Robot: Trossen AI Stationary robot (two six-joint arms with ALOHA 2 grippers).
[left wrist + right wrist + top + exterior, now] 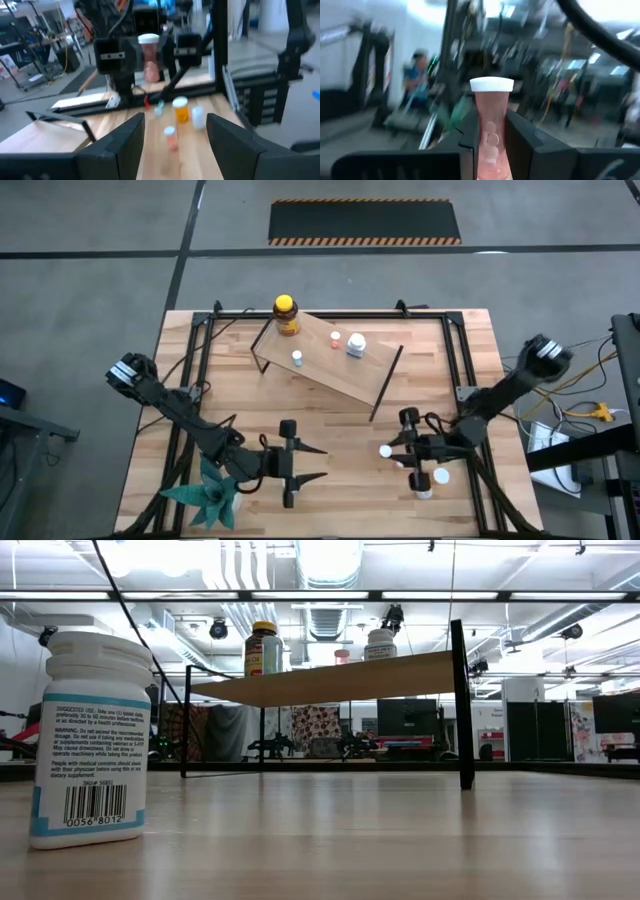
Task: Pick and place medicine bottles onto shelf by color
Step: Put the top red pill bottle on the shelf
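Note:
The wooden shelf (335, 360) stands at the table's far middle on black legs. It carries an amber bottle with a yellow cap (286, 313) and three small bottles (335, 340). My right gripper (392, 451), at the near right, is shut on a pinkish bottle with a white cap (491, 130). Three small bottles (430, 478) stand on the table beside it; in the left wrist view one has an orange body (180, 107) and one a pink body (170, 137). My left gripper (318, 463) is open and empty at the near middle, pointing toward the right gripper. My right gripper pinches the bottle's body (490, 150) below the white cap between its two fingers. The fingers come level from the table's right side. The bottle stands upright in the hold, cap up, and the left wrist view (148, 60) shows it clear of the table.
A green spiky paper plant (210, 495) sits at the near left by the left arm. A white labelled bottle (92, 740) stands close to the low camera. A black metal frame (200, 330) borders the table. Bare tabletop lies between the grippers and the shelf.

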